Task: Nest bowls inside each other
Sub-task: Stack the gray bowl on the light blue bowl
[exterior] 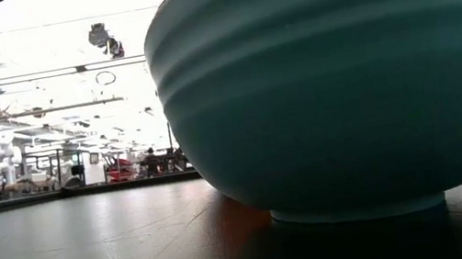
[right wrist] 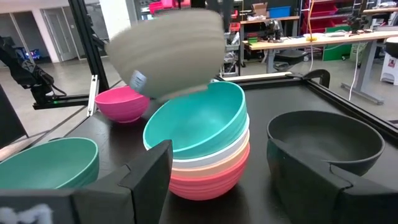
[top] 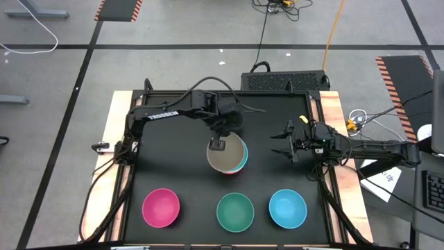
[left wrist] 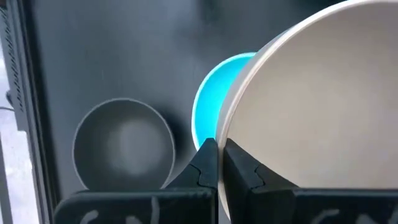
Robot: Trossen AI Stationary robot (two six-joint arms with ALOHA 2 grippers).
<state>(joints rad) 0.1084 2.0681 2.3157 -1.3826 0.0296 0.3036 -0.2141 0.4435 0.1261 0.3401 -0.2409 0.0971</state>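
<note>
The olive-tan bowl is held aloft by the left gripper, whose fingers are pinched on its rim, one inside and one outside, as is seen in the left wrist view. It hangs tilted just above the stack, in which a teal bowl sits on top of white, peach and red ones near the middle of the table. The chief risk is judged to lie in that tilt: if the bowl is let go while one edge is lower, the teal rim could be caught and the bowl left cocked instead of seated, or the light stack could be nudged sideways. A thin rim grip on smooth plastic could also slip. The bowls are seen to be round, matte plastic, with faint horizontal ribs on the outer wall and a small foot ring. The magenta bowl, green bowl and blue bowl are set apart in a row along the near edge, not yet nested, and a black bowl is seen beside the stack. The right gripper is parked to the right of the stack with its fingers spread and nothing between them.
</note>
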